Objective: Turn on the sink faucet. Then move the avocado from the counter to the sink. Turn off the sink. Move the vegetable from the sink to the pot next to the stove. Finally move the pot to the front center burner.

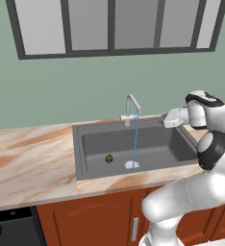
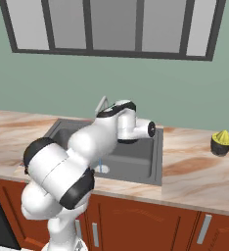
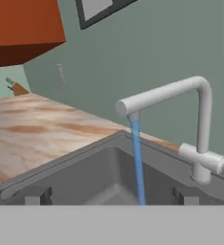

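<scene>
Two steps look done to me: water (image 1: 135, 139) runs from the faucet (image 1: 131, 106) and the avocado (image 1: 109, 158) lies on the sink (image 1: 79, 149) floor, left of the stream and apart from it. So shutting the water off is my step in hand.

My claw (image 1: 168, 118) hovers above the sink's back right corner, to the right of the faucet and pointing at it. In the hand view my fingertips (image 3: 36, 195) stand wide apart, nothing between them, and the faucet handle (image 3: 206, 159) juts out low at the base, off to the right of my centre line.

To do it well, I judge I should shift toward that handle, come in level with it, and push it with one fingertip rather than clamp it, keeping below the spout (image 3: 162, 94).

For room: the basin is open beneath me, the wall (image 1: 61, 91) sits close behind the faucet, and the sink's back rim is what I could clip. The counter (image 1: 28, 153) on the left lies flat.
</scene>
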